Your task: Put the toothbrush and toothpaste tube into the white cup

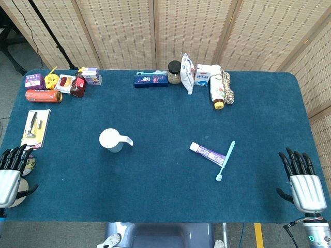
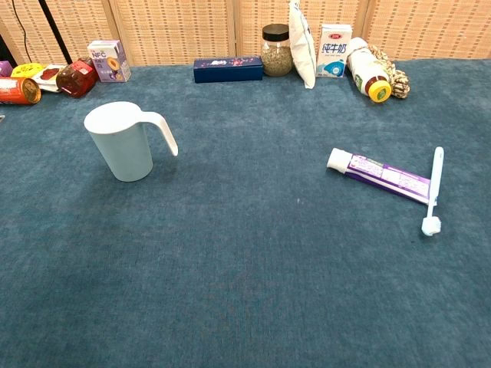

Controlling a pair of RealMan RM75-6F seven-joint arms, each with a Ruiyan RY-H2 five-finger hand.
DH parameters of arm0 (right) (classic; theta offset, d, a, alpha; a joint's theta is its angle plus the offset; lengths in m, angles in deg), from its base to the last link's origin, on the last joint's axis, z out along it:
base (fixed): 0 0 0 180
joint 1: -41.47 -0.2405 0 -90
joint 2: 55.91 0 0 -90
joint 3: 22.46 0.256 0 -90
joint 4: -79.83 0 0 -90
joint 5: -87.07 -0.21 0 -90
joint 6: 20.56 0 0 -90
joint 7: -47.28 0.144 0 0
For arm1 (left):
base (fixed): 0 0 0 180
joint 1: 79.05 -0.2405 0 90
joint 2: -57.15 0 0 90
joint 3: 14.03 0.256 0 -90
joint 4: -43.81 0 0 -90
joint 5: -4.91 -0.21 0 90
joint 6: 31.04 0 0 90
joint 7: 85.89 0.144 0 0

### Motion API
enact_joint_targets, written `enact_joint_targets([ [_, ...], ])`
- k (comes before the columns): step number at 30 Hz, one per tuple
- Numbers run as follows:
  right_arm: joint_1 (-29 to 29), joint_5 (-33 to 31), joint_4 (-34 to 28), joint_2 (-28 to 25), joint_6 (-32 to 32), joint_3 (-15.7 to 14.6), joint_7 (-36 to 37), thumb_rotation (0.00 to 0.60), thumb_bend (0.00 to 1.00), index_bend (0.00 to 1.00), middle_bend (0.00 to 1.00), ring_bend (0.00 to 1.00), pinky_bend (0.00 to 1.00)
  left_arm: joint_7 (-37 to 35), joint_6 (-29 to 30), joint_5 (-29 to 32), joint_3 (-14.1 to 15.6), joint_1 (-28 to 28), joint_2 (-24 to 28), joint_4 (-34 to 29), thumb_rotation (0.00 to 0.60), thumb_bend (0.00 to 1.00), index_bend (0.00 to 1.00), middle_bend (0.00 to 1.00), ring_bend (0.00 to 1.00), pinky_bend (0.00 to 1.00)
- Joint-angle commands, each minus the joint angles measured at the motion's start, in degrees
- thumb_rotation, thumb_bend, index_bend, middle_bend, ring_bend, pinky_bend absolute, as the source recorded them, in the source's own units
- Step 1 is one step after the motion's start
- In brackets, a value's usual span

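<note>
Broadly, table [image 1: 155, 201]: a blue cloth covered it edge to edge, with wide bare cloth across the middle and along the near edge.
Right hand [image 1: 301, 180]: it hung at the near right corner, back of the hand up, fingers stretched flat and slightly spread, grasping nothing; seen only in the head view.
Left hand [image 1: 11, 168]: it sat at the near left corner, half off the left edge, fingers straight and apart, released and free of any object.
White cup [image 2: 123, 141]: it stood upright left of the centre, handle pointing toward the right edge, open cloth all round it.
Toothpaste tube [image 2: 380, 174]: it lay flat right of the centre, cap toward the cup, well apart from both hands.
Toothbrush [image 2: 434, 190]: it lay just at the tube's flat end, touching or crossing it, head toward the near edge.
Far edge: boxes, a glass jar [image 2: 276, 50] and bottles lined it.
</note>
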Motion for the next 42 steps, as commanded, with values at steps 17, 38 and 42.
enact_joint_targets([
  [17, -0.1, -0.2, -0.1, -0.3, 0.5, 0.1, 1.0, 0.6, 0.0, 0.0, 0.0, 0.0, 0.0, 0.0, -0.8, -0.8, 0.2, 0.7, 0.1, -0.1, 0.6, 0.0, 0.0, 0.0, 0.0, 0.0],
  [38, -0.9, -1.4, -0.1, 0.1, 2.3, 0.4, 0.3, 0.6, 0.0, 0.0, 0.0, 0.0, 0.0, -8.8, -30.1, 5.5, -9.6, 25.3, -2.8, 2.0, 0.6, 0.0, 0.0, 0.0, 0.0, 0.0],
  [42, -0.9, -1.5, 0.0, 0.2, 2.3, 0.5, 0.1, 0.6, 0.0, 0.0, 0.0, 0.0, 0.0, -3.4, -35.1, 10.8, -11.7, 29.6, -6.6, 3.3, 0.6, 0.0, 0.0, 0.0, 0.0, 0.0],
])
